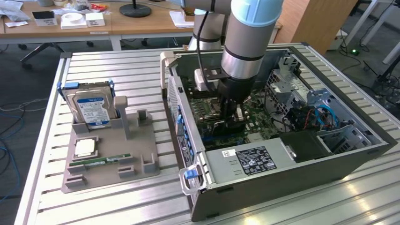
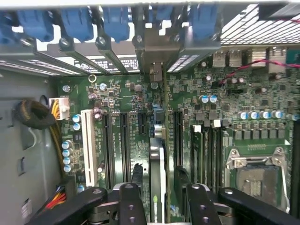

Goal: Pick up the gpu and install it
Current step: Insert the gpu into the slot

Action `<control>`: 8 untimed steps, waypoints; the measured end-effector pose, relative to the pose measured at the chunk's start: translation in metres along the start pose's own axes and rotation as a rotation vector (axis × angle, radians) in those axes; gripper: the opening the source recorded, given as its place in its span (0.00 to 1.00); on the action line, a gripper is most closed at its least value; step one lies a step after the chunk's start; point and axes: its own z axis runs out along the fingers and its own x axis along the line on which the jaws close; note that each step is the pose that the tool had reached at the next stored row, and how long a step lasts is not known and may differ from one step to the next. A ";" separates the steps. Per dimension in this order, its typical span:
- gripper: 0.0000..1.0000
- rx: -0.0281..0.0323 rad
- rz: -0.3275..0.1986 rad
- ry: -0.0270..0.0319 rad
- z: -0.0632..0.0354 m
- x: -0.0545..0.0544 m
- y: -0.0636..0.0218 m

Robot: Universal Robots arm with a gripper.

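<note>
**Operator:** Where is the graphics card, and what is the pincer doing?

**Spotter:** Your pincer (image 2: 158, 176) is down inside the open computer case (image 1: 350, 159), over the main board (image 2: 117, 98). The graphics card (image 2: 157, 154) stands on edge in a slot between the two fingers (image 2: 136, 176). The fingers are parted, one on each side, with a thin gap to the card on both. You are gripping nothing.

**Operator:** What is crowding me?

**Spotter:** In the exterior view, the power supply box (image 1: 250, 161) sits at six o'clock from your pincer, and the blue cables (image 1: 325, 117) are at three o'clock. The wrist view shows a white slot (image 2: 87, 145) and a black cable bundle (image 2: 35, 115) on one side of the card, and the processor socket (image 2: 255, 178) on the other. On the desk (image 1: 125, 70), at nine o'clock from the case, a grey tray (image 1: 144, 145) holds the hard drive (image 1: 92, 108) and a memory stick (image 1: 100, 161), well apart from you.
</note>
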 end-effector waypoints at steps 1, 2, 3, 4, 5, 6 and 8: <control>0.40 0.0000 0.000 0.0000 -0.0038 0.000 -0.0001; 0.40 0.0000 0.000 0.0000 -0.0077 0.000 -0.0003; 0.40 0.0000 0.000 -0.0001 -0.0116 0.000 -0.0004; 0.40 0.0000 0.000 0.0000 -0.0159 0.000 -0.0006; 0.40 0.0000 0.000 -0.0001 -0.0204 0.000 -0.0007; 0.40 0.0000 0.000 -0.0001 -0.0250 -0.001 -0.0009; 0.40 0.0000 0.000 -0.0001 -0.0339 -0.001 -0.0011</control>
